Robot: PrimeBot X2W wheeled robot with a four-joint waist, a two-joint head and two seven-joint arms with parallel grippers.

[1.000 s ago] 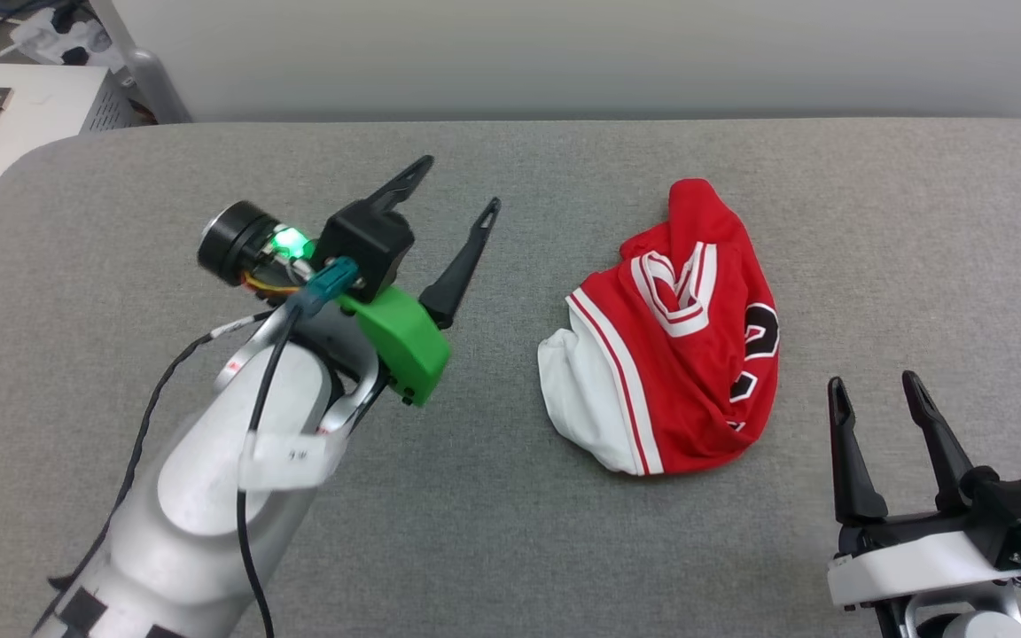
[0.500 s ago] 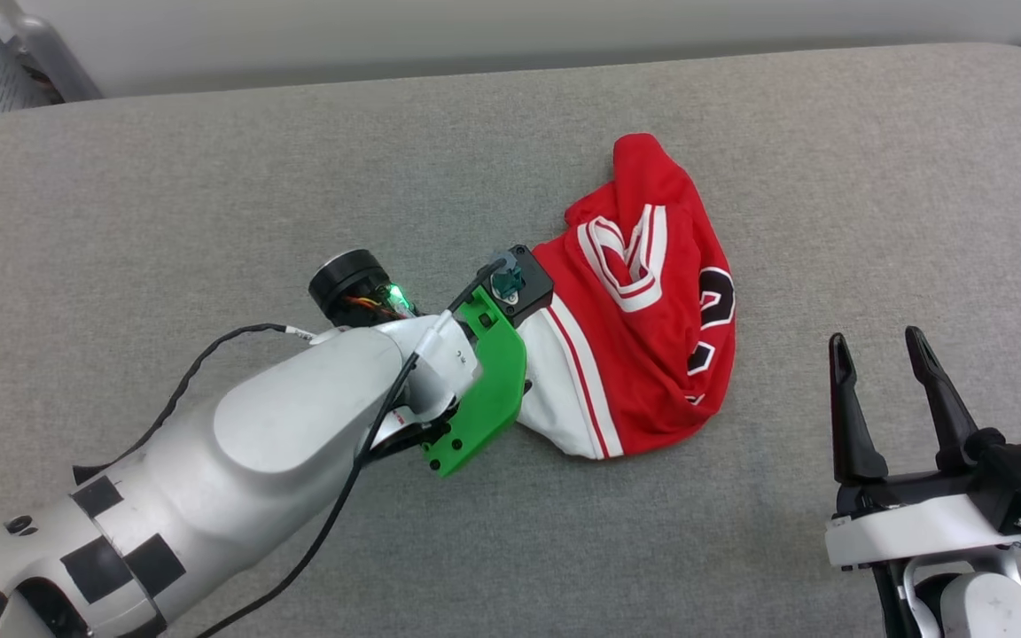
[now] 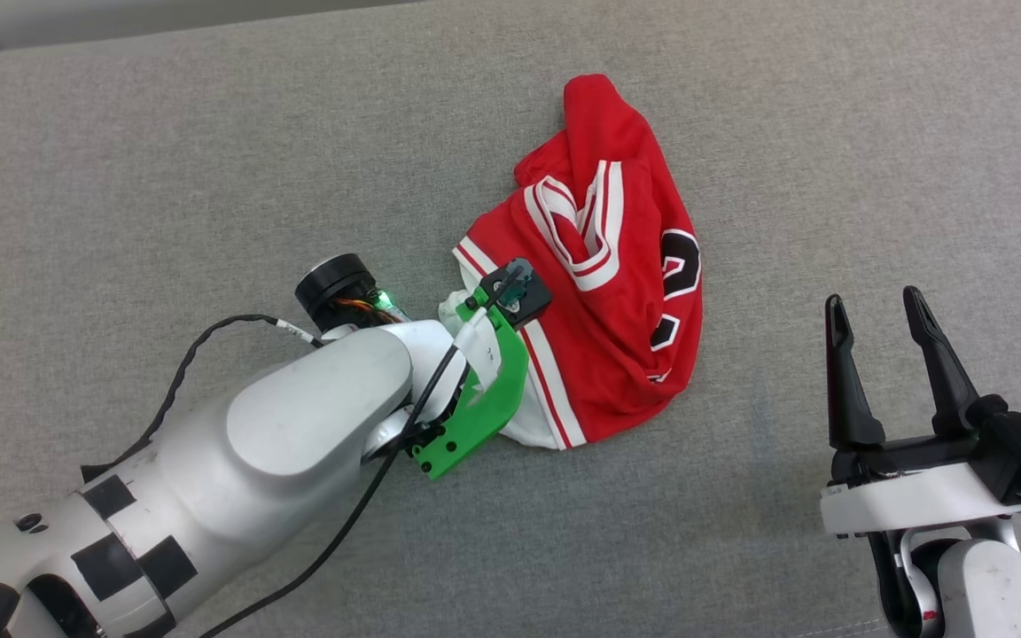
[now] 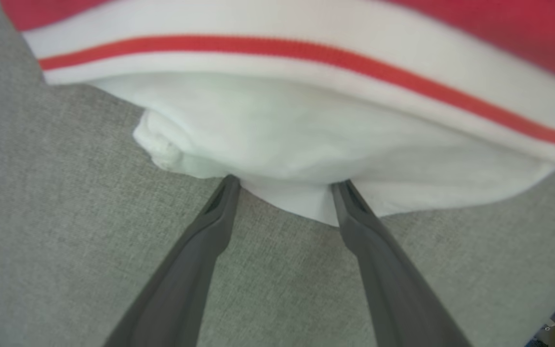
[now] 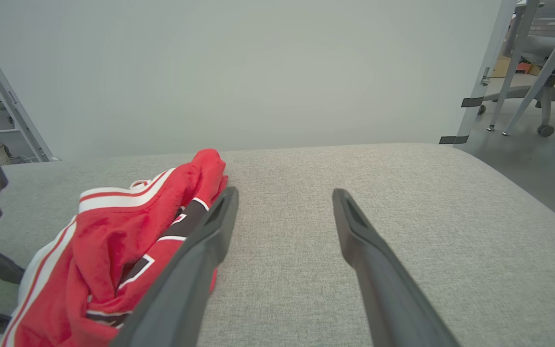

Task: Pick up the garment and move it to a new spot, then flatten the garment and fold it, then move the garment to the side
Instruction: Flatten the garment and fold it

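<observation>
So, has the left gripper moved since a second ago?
Yes: the left gripper went right, toward the garment. Earlier it hung well clear; now its open fingertips meet the white sleeve.

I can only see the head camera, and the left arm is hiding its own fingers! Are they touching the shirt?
Observer: Yes. In the left wrist view the left gripper's two tips meet the edge of the red T-shirt's white sleeve.
Operator: Did it grab it?
Observer: No. The jaws stand wide apart, and the sleeve dips down between them.
Operator: What's past the far end of the grey cushion?
Observer: The right wrist view shows a plain wall there, and an office chair off to one side.
</observation>
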